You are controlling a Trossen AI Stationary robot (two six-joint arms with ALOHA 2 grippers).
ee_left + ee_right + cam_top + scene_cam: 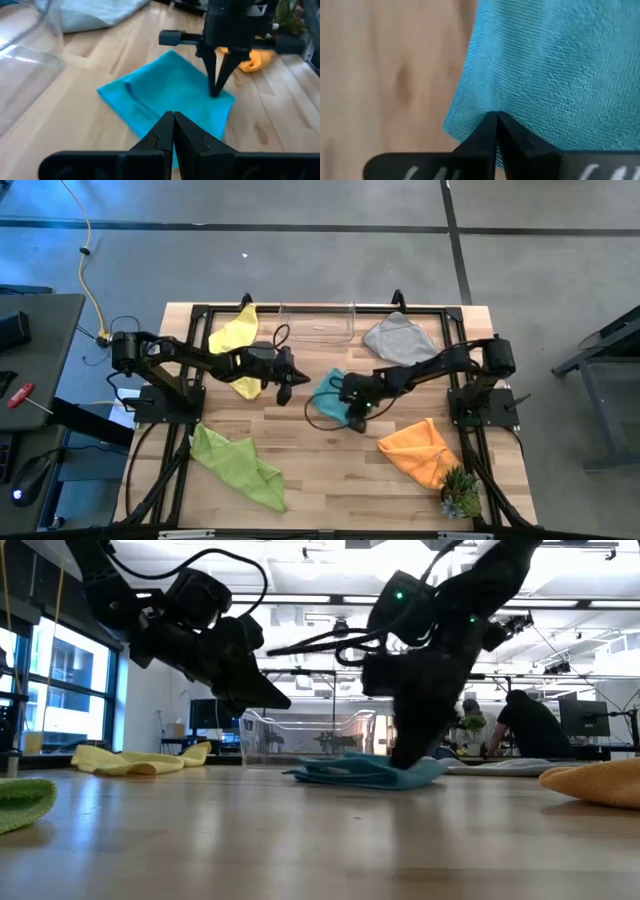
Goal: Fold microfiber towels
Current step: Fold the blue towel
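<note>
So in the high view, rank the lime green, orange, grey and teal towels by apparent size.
1. Lime green towel
2. Orange towel
3. Grey towel, close to orange, so unsure
4. Teal towel, partly hidden by the right gripper

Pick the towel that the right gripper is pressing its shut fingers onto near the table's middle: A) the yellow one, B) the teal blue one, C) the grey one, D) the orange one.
B: the right gripper, fingers shut, comes down on the teal blue towel; its wrist view shows teal cloth right at the fingertips.
</note>
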